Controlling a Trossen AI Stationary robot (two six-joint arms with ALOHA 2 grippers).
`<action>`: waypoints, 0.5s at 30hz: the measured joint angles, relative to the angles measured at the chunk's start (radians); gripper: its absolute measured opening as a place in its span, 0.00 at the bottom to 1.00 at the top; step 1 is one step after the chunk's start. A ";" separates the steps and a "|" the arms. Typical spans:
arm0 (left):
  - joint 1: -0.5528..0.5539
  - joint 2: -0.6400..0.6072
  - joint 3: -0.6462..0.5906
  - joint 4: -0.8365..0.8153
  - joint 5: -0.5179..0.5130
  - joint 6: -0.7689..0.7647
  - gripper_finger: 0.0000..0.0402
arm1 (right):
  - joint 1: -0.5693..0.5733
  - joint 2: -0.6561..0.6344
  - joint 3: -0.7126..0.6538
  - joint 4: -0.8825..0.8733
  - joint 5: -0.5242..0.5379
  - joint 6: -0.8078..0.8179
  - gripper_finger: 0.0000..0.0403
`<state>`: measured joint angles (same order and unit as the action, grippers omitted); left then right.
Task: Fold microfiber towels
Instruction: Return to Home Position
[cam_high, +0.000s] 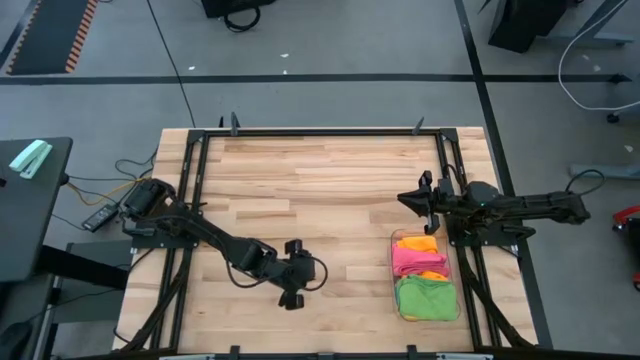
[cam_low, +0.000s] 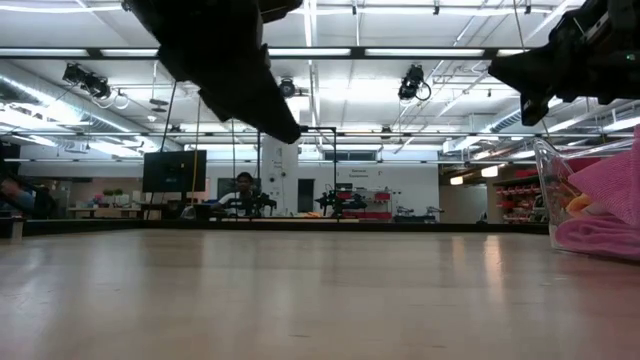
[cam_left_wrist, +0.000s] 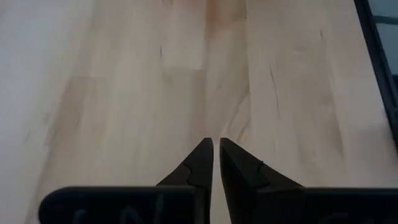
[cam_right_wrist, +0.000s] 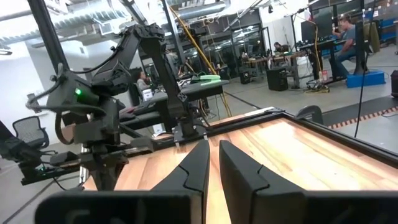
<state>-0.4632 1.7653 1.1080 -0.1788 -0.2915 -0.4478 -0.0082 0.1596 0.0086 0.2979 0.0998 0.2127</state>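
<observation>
Currently no towel lies loose on the table (cam_high: 320, 190). All towels on the table sit in the bin (cam_high: 393, 262) at the table's right near corner. The bin's long axis runs near to far, with orange (cam_high: 420, 243) at the far end, pink (cam_high: 412, 260) in the middle and green (cam_high: 425, 297) nearest the front edge.

Left gripper (cam_left_wrist: 216, 146): fingers drawn narrow with only a slit between them, holding nothing. It is over bare wood near the front centre, well apart from the bin and to its left.

Right gripper (cam_right_wrist: 214, 146): likewise narrow and empty. It sits just beyond the bin's far end and points across the table, away from the towels.

Judgement: folding appears complete and only the retreat of both arms remains. The right arm is the nearer to the bin and should draw back without dipping toward the orange towel. The left arm's path looks unobstructed.
</observation>
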 joint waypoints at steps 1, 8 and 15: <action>0.006 -0.002 0.000 0.008 0.000 0.005 0.10 | 0.000 0.000 0.000 -0.003 0.000 0.000 0.11; 0.063 -0.033 0.000 0.238 -0.028 0.176 0.08 | 0.000 0.000 0.000 -0.012 0.000 0.000 0.11; 0.045 -0.059 0.000 0.330 -0.025 0.302 0.08 | 0.000 0.000 0.000 -0.017 0.000 0.000 0.11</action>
<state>-0.4185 1.7061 1.1080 0.1510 -0.3161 -0.1455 -0.0082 0.1600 0.0086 0.2810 0.0999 0.2127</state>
